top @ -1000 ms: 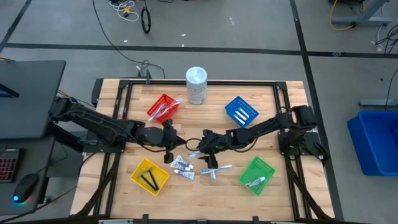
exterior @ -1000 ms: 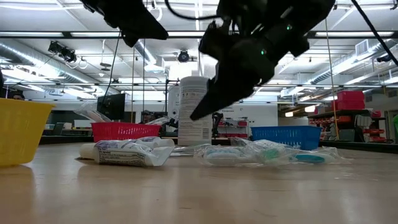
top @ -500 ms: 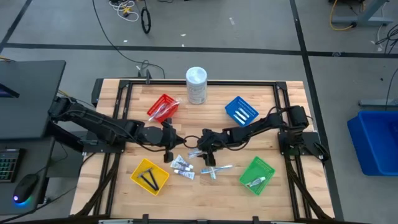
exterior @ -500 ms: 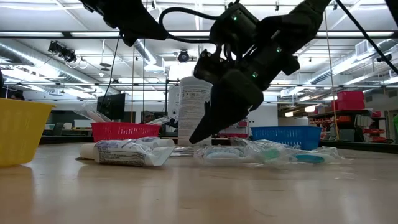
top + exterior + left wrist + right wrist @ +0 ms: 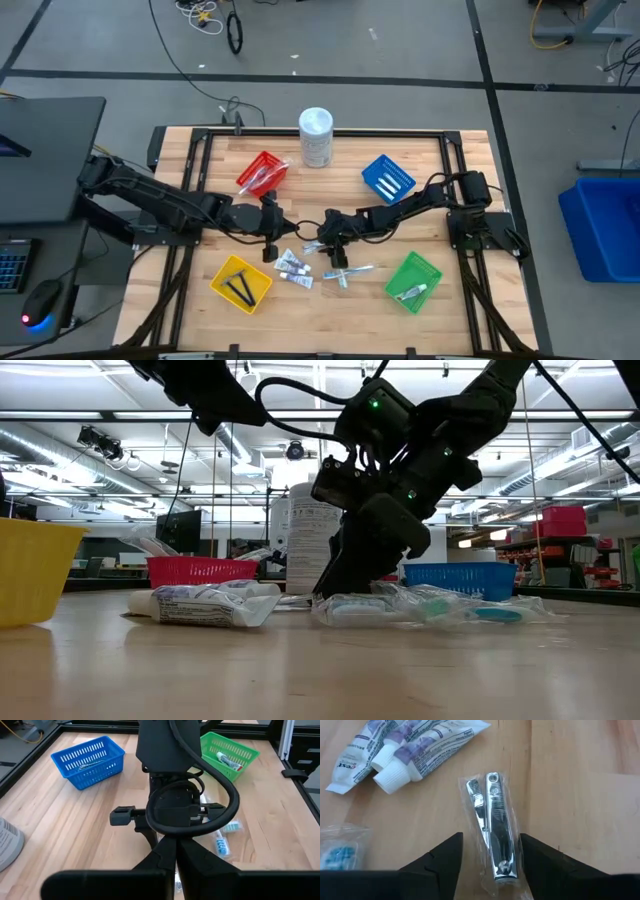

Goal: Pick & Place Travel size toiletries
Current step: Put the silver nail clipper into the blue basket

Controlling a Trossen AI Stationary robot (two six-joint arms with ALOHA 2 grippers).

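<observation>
Right gripper [image 5: 488, 857] low over the middle of the table [image 5: 450, 160], fingers [image 5: 442, 860] spread apart and straddling a wrapped nail clipper [image 5: 492, 837] in clear plastic; the pads stand just beside the packet on either side, not visibly pressing it. Low view shows this gripper [image 5: 345, 575] down at the surface, tip among the wrapped items.

Left gripper [image 5: 268, 238] hangs above the table toward its left half, near the red basket [image 5: 262, 172]; its fingers are pressed together with nothing between them.

Loose toiletries lie in a cluster at the table's centre, toward the near edge: white tubes with purple print [image 5: 293, 266], and wrapped pale-blue and white sticks [image 5: 345, 272] just right of them. In the right wrist view the tubes [image 5: 415, 747] lie beside the clipper, caps pointing down-left, apart from it.

Baskets:
- red basket, far-left area, holds clear-wrapped pieces
- blue basket [image 5: 388, 180], far-right area, holds white sticks
- yellow basket [image 5: 241, 283], near-left corner area, holds thin black pieces [image 5: 238, 288]
- green basket [image 5: 413, 281], near-right corner area, holds one tube [image 5: 410, 292]

Tall white cylindrical container [image 5: 316, 137] stands upright at the middle of the far edge
</observation>
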